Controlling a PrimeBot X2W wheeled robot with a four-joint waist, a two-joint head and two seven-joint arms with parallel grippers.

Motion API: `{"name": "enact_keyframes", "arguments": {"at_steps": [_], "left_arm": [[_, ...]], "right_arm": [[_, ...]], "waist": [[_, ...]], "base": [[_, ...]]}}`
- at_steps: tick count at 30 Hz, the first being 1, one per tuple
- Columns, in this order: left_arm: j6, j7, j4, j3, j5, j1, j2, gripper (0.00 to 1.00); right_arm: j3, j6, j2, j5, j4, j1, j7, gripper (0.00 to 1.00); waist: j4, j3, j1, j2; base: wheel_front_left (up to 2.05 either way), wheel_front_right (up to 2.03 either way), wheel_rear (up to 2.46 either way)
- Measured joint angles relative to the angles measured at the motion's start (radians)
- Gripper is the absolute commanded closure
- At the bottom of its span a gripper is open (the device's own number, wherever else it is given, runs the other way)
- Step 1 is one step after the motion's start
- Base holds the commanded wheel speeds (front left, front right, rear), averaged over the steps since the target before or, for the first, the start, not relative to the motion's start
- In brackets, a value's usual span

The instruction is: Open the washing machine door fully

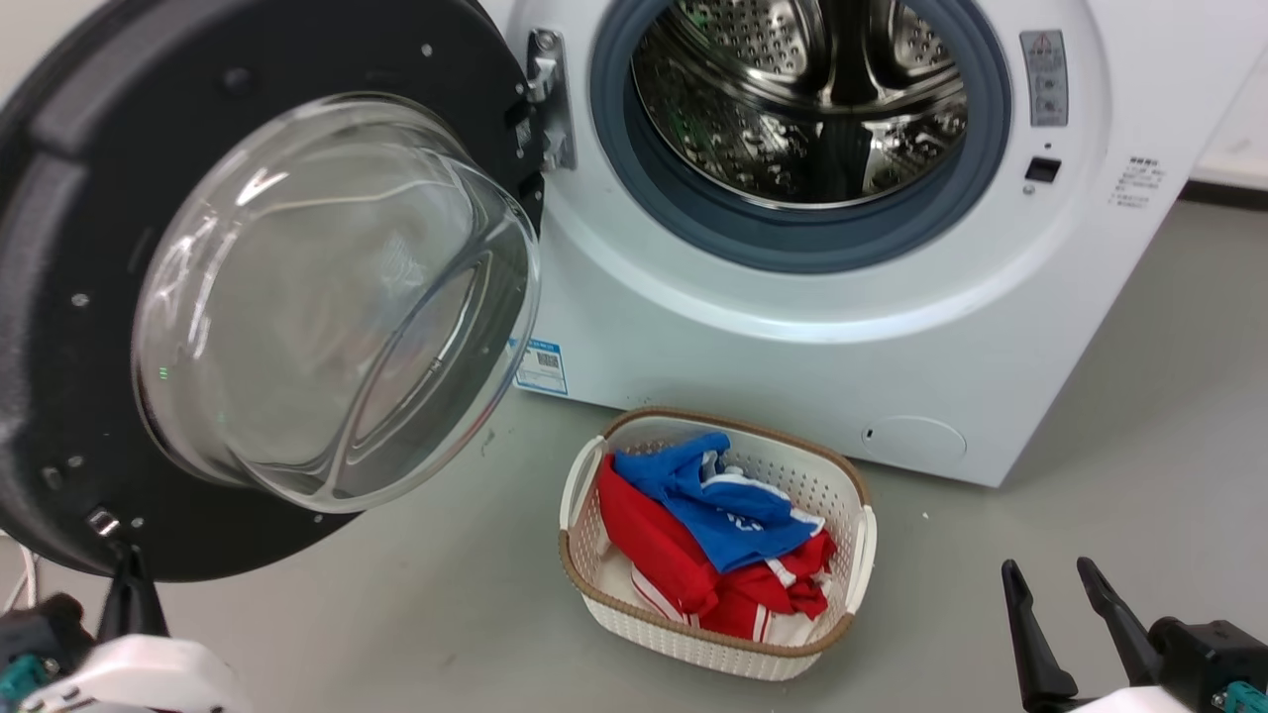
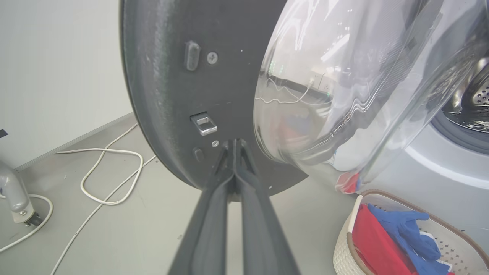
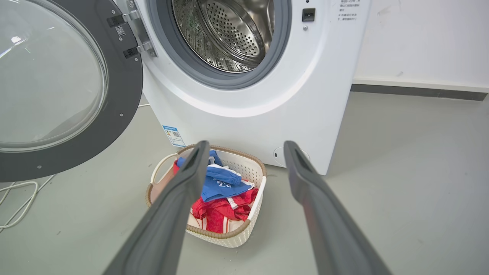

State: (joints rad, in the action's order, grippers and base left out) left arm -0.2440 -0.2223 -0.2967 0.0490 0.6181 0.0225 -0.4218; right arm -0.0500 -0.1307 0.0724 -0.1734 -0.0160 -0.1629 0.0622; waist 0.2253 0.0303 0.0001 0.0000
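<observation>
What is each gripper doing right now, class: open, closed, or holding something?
Left gripper: closed, empty, tips against the washing machine door.
Right gripper: open, holding nothing.

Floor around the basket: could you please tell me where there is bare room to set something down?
Widest bare patch: floor right of the basket, bordered by the washing machine and right claw. Crowded left: door, left claw, white cable.
</observation>
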Motion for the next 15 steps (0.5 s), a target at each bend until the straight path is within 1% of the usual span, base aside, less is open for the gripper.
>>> {"name": "enact_keyframes", "arguments": {"at_steps": [8,9,10,11,12,13,14,15], "left_arm": [[-0.048,0.001,0.167,0.063,-0.053,-0.129,0.030,1.00],[-0.051,0.010,0.187,0.073,-0.053,-0.142,0.039,0.81],[-0.057,0.019,0.205,0.085,-0.054,-0.154,0.046,0.57],[-0.060,0.025,0.222,0.097,-0.060,-0.165,0.051,0.46],[-0.065,0.028,0.238,0.105,-0.065,-0.172,0.056,0.40],[-0.066,0.036,0.252,0.115,-0.069,-0.175,0.057,0.27],[-0.068,0.040,0.265,0.122,-0.070,-0.179,0.058,0.00],[-0.069,0.045,0.273,0.131,-0.075,-0.181,0.060,0.00]], "right_arm": [[-0.007,0.000,-0.011,0.009,0.011,-0.023,-0.001,0.00],[-0.008,0.000,-0.012,0.009,0.013,-0.026,-0.001,0.00],[-0.009,0.000,-0.013,0.009,0.015,-0.028,-0.001,0.00],[-0.009,0.000,-0.014,0.009,0.016,-0.029,-0.001,0.00],[-0.006,0.000,-0.014,0.010,0.018,-0.029,-0.001,0.00],[-0.005,0.000,-0.015,0.011,0.019,-0.029,-0.002,0.00],[-0.004,0.000,-0.016,0.014,0.021,-0.030,-0.003,0.00],[-0.004,0.000,-0.016,0.015,0.022,-0.031,-0.007,0.00]], "waist": [[0.034,-0.055,0.0000,0.0000],[0.038,-0.060,0.0000,0.0000],[0.042,-0.065,0.0000,0.0000],[0.046,-0.069,0.0000,0.0000],[0.048,-0.074,0.0000,0.0000],[0.051,-0.078,-0.0001,0.0000],[0.053,-0.082,-0.0001,0.0000],[0.054,-0.084,-0.0001,0.0000]], "base": [[0.00,0.00,0.00],[0.00,0.00,0.00],[0.00,0.00,0.00],[0.00,0.00,0.00],[0.00,0.00,0.00],[0.00,0.00,0.00],[0.00,0.00,0.00],[0.00,0.00,0.00]]}}
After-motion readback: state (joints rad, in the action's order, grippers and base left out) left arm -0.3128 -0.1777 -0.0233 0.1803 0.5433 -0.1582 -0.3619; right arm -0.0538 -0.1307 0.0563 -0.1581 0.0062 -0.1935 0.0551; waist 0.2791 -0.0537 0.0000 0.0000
